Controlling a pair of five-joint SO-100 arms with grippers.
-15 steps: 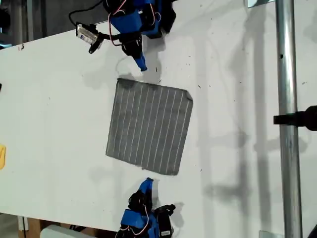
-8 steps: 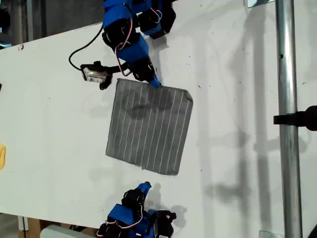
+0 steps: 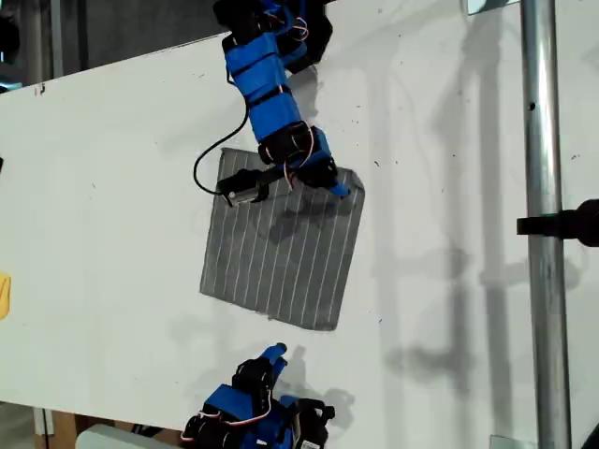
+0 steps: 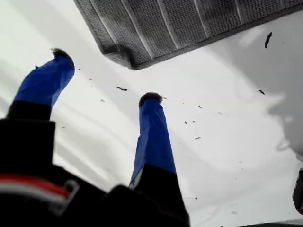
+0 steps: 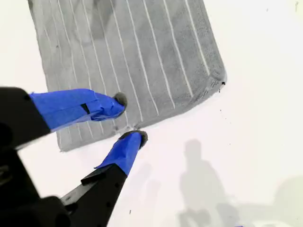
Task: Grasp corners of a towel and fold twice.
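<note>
The grey pinstriped towel [image 3: 281, 248] lies flat on the white table. In the exterior view my second gripper [image 3: 339, 190] reaches down from the top and hovers at the towel's upper right corner [image 3: 358, 180]. It is open in the second wrist view [image 5: 129, 118], with one fingertip [image 5: 119, 100] over the towel [image 5: 132, 52] and the other beside its edge. My first gripper [image 3: 274, 354] sits near the exterior view's bottom edge, just short of the towel's lower edge. It is open and empty [image 4: 106, 75], and a towel corner [image 4: 127, 58] lies just ahead of its fingertips.
A metal pole [image 3: 543, 140] with a black clamp [image 3: 566, 223] runs down the exterior view's right. A yellow object [image 3: 5, 295] shows at that view's left edge. The second arm's wrist camera [image 3: 239, 190] and its cable hang over the towel.
The second arm swung from the table's top edge out over the towel to its upper right corner. The first arm shifted slightly toward the exterior view's left.
</note>
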